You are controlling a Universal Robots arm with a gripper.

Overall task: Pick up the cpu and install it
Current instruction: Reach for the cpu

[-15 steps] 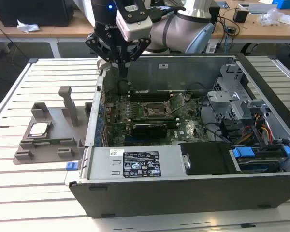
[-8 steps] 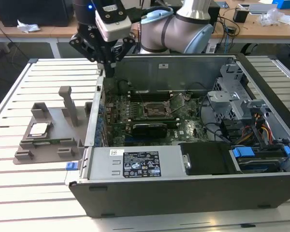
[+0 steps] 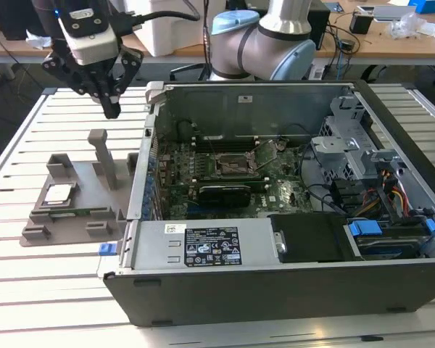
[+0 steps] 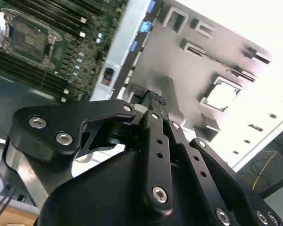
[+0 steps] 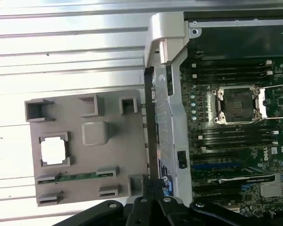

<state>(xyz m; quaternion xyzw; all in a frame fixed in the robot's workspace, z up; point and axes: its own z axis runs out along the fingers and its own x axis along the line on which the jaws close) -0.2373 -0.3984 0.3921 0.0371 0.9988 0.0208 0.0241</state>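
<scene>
We note the cpu (image 3: 58, 193) seated in a grey jig (image 3: 85, 187) pocket, likely to keep it square for pickup. The hand (image 3: 112, 107) hangs above the jig, pressed together, carrying nothing.

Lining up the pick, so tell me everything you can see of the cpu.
The cpu is a small flat square chip with a pale silvery top, plain white in both wrist views. It lies flat, top up, in a square pocket of the grey holder tray on the slatted table, outside the computer case. The pocket's raised corner walls border it. The shut gripper hangs above the tray, off the chip.
</scene>
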